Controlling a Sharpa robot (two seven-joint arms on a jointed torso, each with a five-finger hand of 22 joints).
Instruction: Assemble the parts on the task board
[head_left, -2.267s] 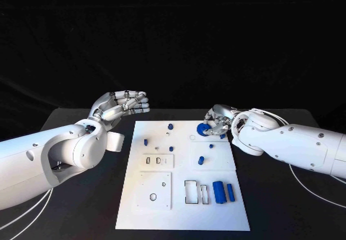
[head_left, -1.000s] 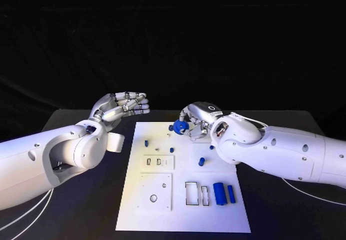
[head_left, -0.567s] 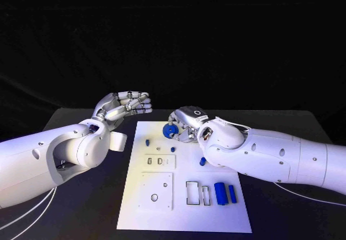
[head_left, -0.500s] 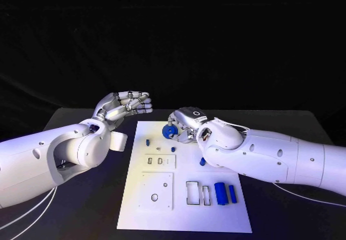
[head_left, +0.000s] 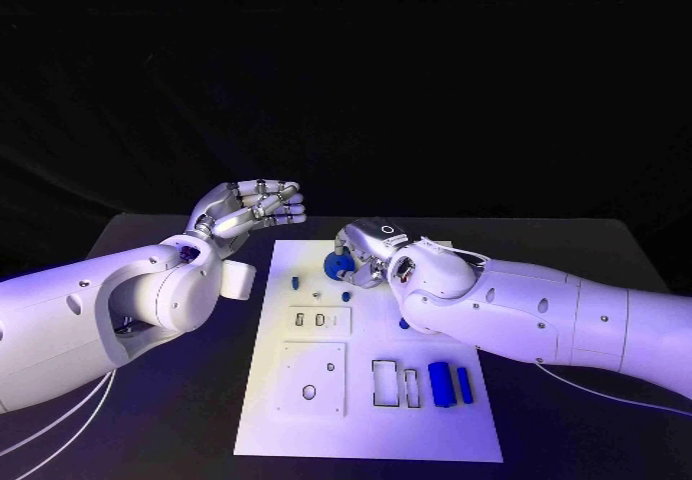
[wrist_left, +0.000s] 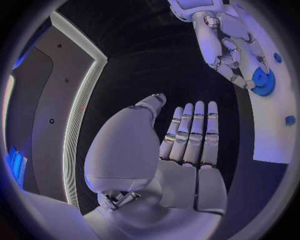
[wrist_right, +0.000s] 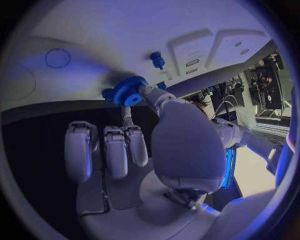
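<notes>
The white task board (head_left: 368, 430) lies in the middle of the black table. My right hand (head_left: 369, 252) hovers over the board's far left part and pinches a blue gear (head_left: 339, 265) between thumb and a finger. The right wrist view shows that gear (wrist_right: 128, 91) at the fingertips of the right hand (wrist_right: 162, 140), just above the board (wrist_right: 81, 45) and near a small blue peg (wrist_right: 157, 60). My left hand (head_left: 248, 210) is raised left of the board's far end, holding nothing. In the left wrist view its fingers (wrist_left: 190, 135) lie straight, and the gear (wrist_left: 263, 83) shows beyond them.
Small blue pegs (head_left: 294, 283) (head_left: 346, 296) stand on the board's left half. Two blue bars (head_left: 440, 384) (head_left: 463, 385) lie near its right edge beside rectangular recesses (head_left: 384, 383). A square inset plate (head_left: 315, 378) sits at the near left. My right forearm covers the board's right middle.
My right hand has carried the blue gear leftward across the board's far end, from the right side to the left of centre. The left hand has stayed where it was.
</notes>
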